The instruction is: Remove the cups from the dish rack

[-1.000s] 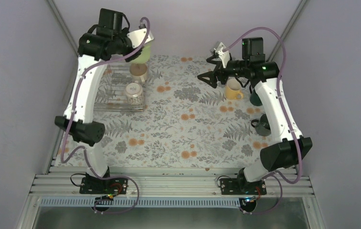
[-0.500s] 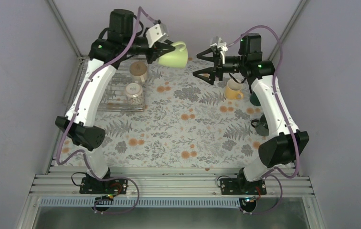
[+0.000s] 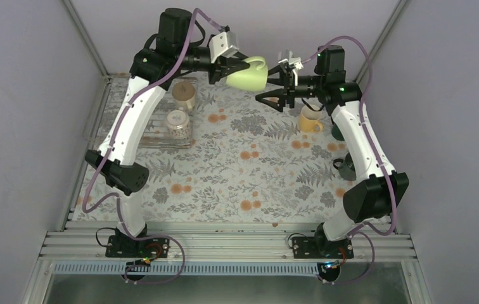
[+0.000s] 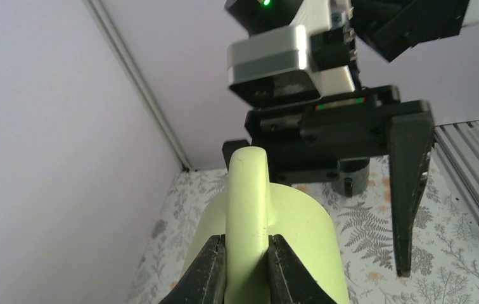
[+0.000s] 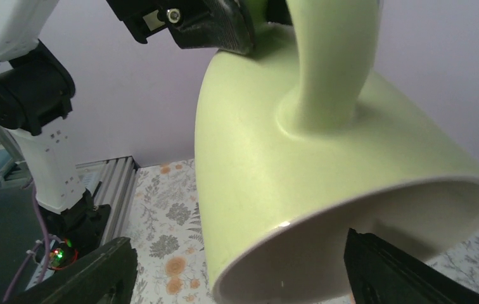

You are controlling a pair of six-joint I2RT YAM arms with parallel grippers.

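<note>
My left gripper (image 4: 247, 269) is shut on the handle of the pale green cup (image 3: 248, 75), holding it on its side in the air above the back of the table. My right gripper (image 3: 274, 89) is open at the cup's mouth. In the right wrist view the cup (image 5: 300, 171) fills the frame, with one finger (image 5: 85, 275) outside its wall and the other in front of its opening. The dish rack (image 3: 151, 130) lies at the back left with an upturned cream cup (image 3: 184, 95) and a patterned cup (image 3: 177, 123) on it. A yellow cup (image 3: 310, 119) stands on the table at the right.
A dark green cup (image 3: 337, 130) shows half hidden behind my right arm, and another dark cup (image 3: 349, 166) stands nearer the right edge. The flowered tablecloth (image 3: 237, 171) covers the table. Walls close in at the back and on both sides.
My left arm has carried the pale green cup from above the rack rightward to the middle. My right gripper has risen to meet it and now stands at the cup's mouth.
</note>
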